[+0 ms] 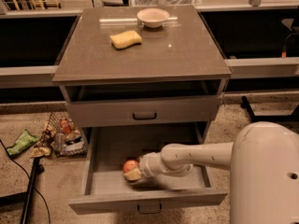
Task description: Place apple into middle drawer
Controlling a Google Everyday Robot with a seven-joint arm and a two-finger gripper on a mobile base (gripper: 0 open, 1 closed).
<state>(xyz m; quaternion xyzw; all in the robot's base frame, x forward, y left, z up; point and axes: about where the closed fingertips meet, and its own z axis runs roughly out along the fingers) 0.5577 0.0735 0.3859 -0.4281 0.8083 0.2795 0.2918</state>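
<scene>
Camera view looks down on a grey cabinet with the middle drawer [100,183] pulled out, and the arm [196,155] reaches into it from the right. The gripper [132,171] sits low inside the drawer, left of centre, and its fingers [134,175] are open around the apple [130,165], one pale finger showing beneath the fruit. Whether the apple already rests on the drawer floor cannot be told. The placing looks nearly done, with only the withdrawal left. The smooth round apple could roll toward the drawer's walls. A fast or crooked retreat could nudge it, or catch the arm on the closed drawer front [145,111] just above. On the worktop [187,50] a yellow sponge [125,39] and a pale bowl [153,17] stand well apart from all this.
</scene>
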